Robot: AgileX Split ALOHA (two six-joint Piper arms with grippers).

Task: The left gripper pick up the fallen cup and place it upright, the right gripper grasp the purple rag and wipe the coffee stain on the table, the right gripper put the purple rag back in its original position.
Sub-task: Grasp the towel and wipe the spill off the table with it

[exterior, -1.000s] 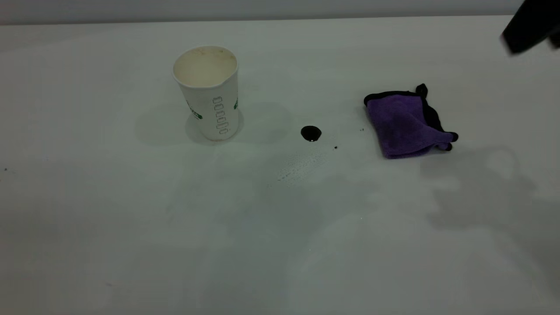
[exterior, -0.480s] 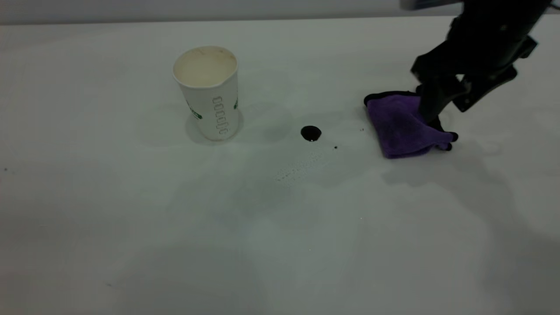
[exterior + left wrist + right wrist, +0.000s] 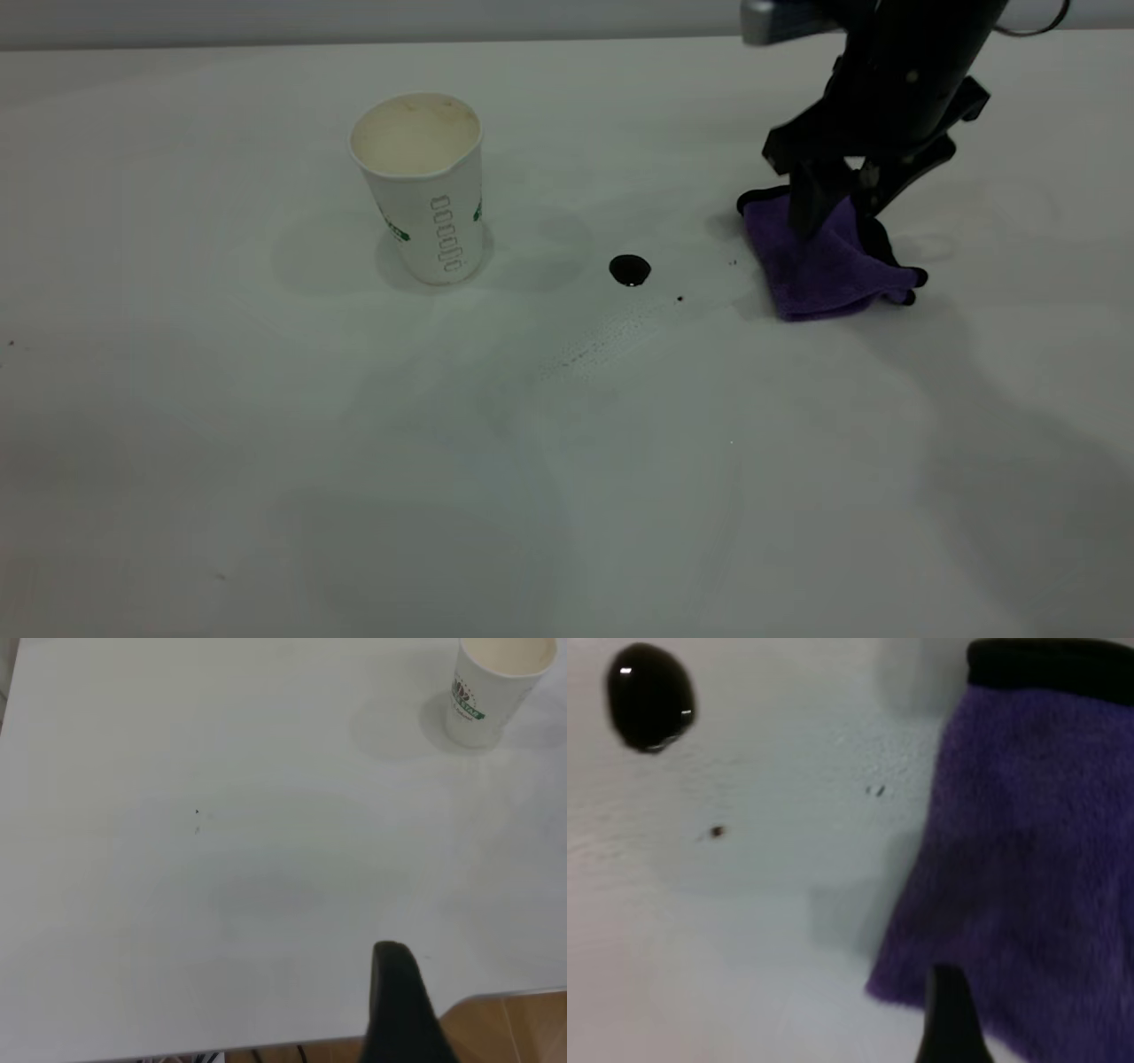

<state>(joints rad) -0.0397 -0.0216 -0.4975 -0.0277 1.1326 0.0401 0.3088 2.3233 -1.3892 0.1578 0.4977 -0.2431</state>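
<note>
The cup (image 3: 418, 190) stands upright on the table (image 3: 549, 496) at the left; it also shows in the left wrist view (image 3: 496, 682). The coffee stain (image 3: 630, 270) lies between the cup and the purple rag (image 3: 819, 266). My right gripper (image 3: 837, 211) is open and low over the rag's far part, one finger above the purple pile and the other by the black edging. In the right wrist view the rag (image 3: 1028, 859) fills one side, with the stain (image 3: 651, 695) beyond it. My left gripper (image 3: 400, 997) is parked near the table edge, far from the cup.
A faint patch of tiny droplets (image 3: 602, 341) and small dark specks (image 3: 679, 299) lie near the stain. The table's edge and brown floor (image 3: 509, 1028) show in the left wrist view.
My right gripper has come down from the upper right corner and moved left over the rag. The cup, stain and rag have not moved.
</note>
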